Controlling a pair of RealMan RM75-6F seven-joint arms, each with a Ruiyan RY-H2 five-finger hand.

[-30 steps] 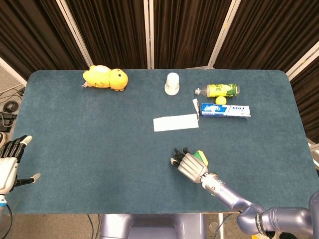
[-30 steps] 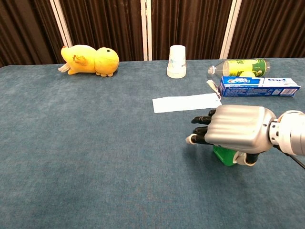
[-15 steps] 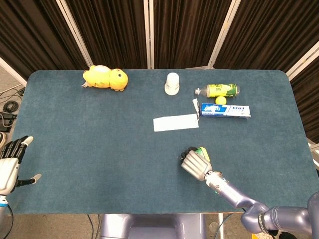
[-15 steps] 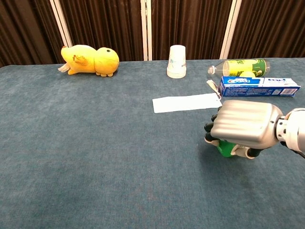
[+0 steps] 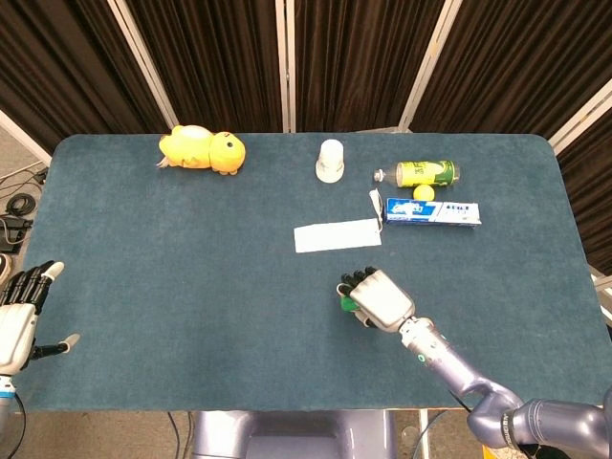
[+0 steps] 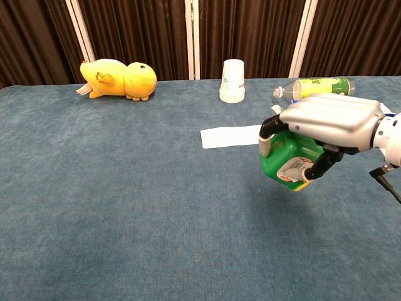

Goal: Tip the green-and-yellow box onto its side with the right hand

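The fingers [image 6: 270, 128] of the right hand [image 6: 329, 122] are curling down around the green-and-yellow box [image 6: 289, 162] and are grasping it from above. The box is hanging under the palm, lifted off the bench [image 6: 125, 207] and tilted, at the near right part of the scene. In the head view only a small green part of it is showing, at the left edge of the hand.

As I judge it, the task is about half done: the box is taken and is leaning, but it is not yet lying on its side on the bench. Putting it down sideways and letting go are still remaining.

The left hand [image 5: 21, 311] is waiting at the near left edge, with its fingers apart and holding nothing.
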